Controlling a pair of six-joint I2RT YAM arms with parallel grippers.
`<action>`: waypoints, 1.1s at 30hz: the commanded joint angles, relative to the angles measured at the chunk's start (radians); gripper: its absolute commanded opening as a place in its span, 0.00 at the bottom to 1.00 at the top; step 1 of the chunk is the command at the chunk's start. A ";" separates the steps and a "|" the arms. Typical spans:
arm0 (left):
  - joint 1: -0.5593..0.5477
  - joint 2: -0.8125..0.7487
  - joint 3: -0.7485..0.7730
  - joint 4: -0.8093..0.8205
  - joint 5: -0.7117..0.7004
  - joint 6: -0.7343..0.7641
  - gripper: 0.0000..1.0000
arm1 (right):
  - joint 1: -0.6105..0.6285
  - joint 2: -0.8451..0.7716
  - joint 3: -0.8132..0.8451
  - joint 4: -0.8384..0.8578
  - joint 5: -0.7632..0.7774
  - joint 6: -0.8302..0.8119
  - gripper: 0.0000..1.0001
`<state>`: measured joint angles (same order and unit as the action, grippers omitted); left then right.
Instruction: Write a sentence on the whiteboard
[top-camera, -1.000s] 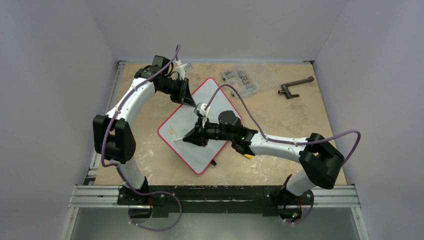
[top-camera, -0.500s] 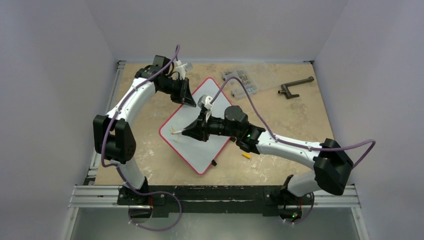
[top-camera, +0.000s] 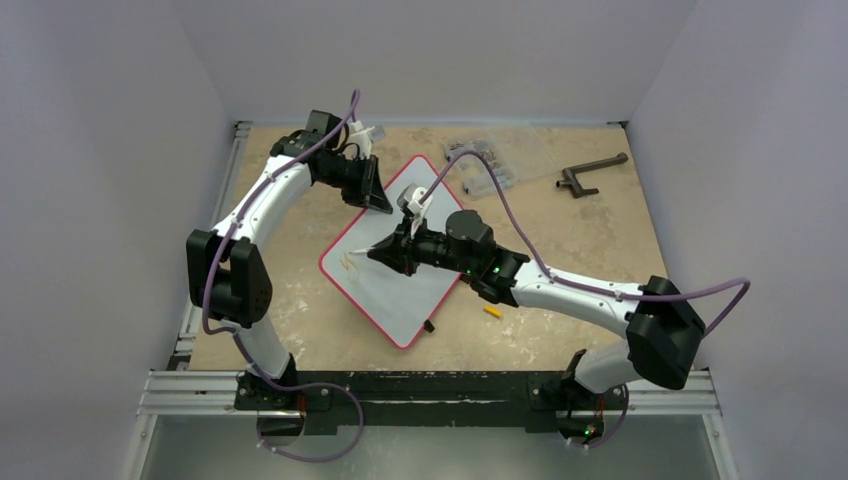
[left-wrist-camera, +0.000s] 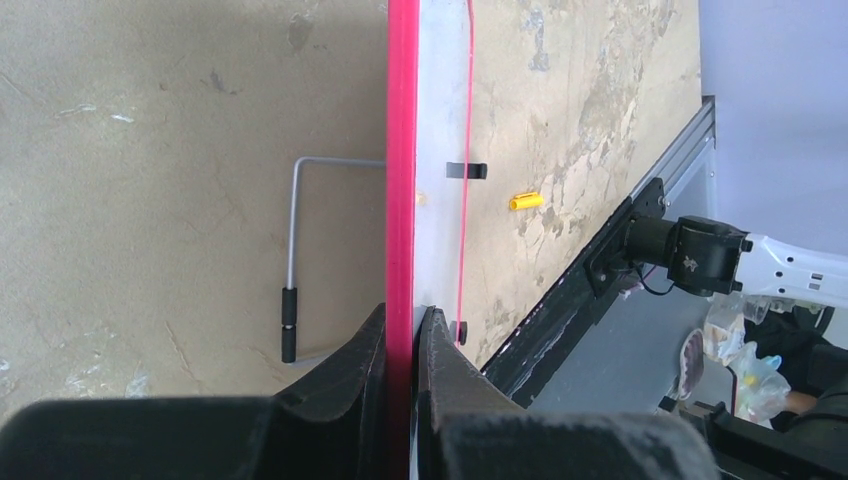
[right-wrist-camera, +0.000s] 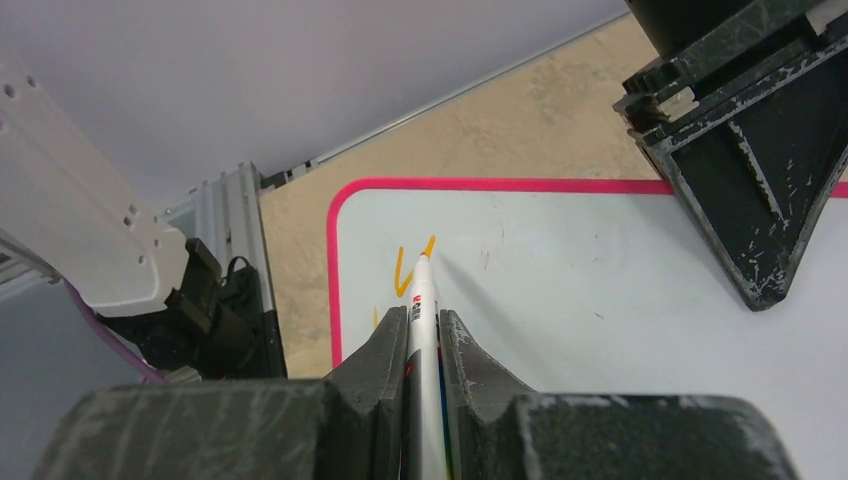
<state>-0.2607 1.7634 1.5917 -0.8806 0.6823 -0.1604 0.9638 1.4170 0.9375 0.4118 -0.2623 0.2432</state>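
**Whiteboard.** The whiteboard (top-camera: 400, 305) sits at the middle of the bench, turned diagonally so that one rounded corner points to the far edge. Its red rim is visible on all sides in the top view.

**Left gripper.** The left gripper (left-wrist-camera: 405, 316) is clenched on the whiteboard's far-left rim. The red edge runs straight between its two fingers (the left wrist view shows the board edge-on).

**Right gripper.** The right gripper (right-wrist-camera: 422, 322) is closed on a marker (right-wrist-camera: 424, 295), which points forward out of the jaws. The marker tip touches the board surface near the board's left corner.

**Sentence.** Of the sentence (right-wrist-camera: 405, 268), only a few orange-yellow strokes are present, at the marker tip; they cannot be read as a word.

**Other items.** A small yellow piece (top-camera: 491, 311) lies on the bench just beside the board's near-right rim. A clear parts box (top-camera: 492, 156) and a dark crank-shaped tool (top-camera: 590, 173) lie toward the far-right corner.
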 joint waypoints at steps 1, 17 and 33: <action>-0.008 0.015 0.004 -0.007 -0.264 0.066 0.00 | -0.002 0.022 0.044 0.012 0.050 -0.025 0.00; -0.008 0.016 -0.001 -0.004 -0.251 0.071 0.00 | -0.019 0.049 0.049 0.021 0.051 -0.021 0.00; -0.008 0.021 0.001 -0.006 -0.259 0.071 0.00 | -0.019 0.074 -0.013 0.016 0.004 -0.043 0.00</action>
<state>-0.2630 1.7634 1.5917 -0.8745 0.6800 -0.1558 0.9470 1.4845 0.9451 0.4324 -0.2459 0.2291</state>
